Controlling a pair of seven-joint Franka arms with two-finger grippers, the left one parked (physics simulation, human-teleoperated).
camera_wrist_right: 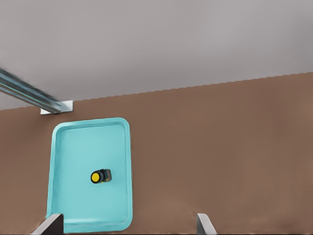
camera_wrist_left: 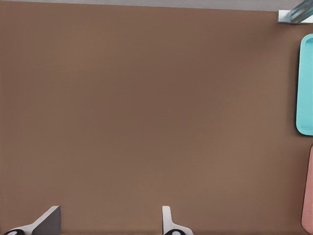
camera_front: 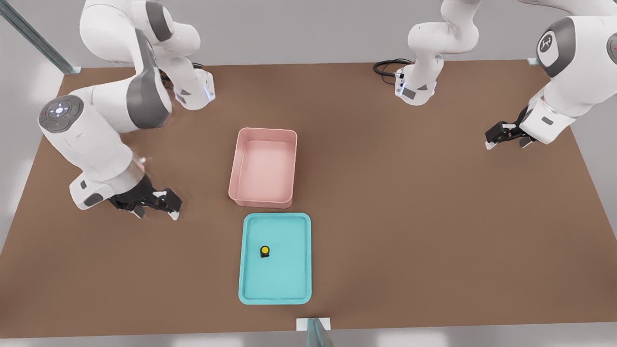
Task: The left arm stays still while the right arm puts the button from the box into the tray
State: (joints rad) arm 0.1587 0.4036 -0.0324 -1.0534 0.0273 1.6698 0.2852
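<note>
**Mia:** Start on the front view's left. What is there?

**Ben:** The right arm's gripper (camera_front: 156,213). It hangs high over the brown table (camera_front: 434,217), well apart from both bins. Its two fingers (camera_wrist_right: 53,224) are spread wide, and nothing is between them.

**Mia:** And next, going right?

**Ben:** The pink box (camera_front: 264,164), in the middle of the table. I can see its whole floor, and there is nothing in it.

**Mia:** Then where is the button?

**Ben:** Just in front of the box is the teal tray (camera_front: 277,282). The button (camera_front: 264,250) sits on the tray's floor, near the middle, a bit toward the front view's left. Its yellow cap faces up. It touches no wall.

**Mia:** So is the job done?

**Ben:** I think it is about done. The button is out of the box and in the tray, and the gripper is not holding it. All that may be left is for the arm to go and rest.

**Mia:** How many of each thing?

**Ben:** One gripper at work, one box, one tray and one button. I see no other buttons anywhere.
</note>
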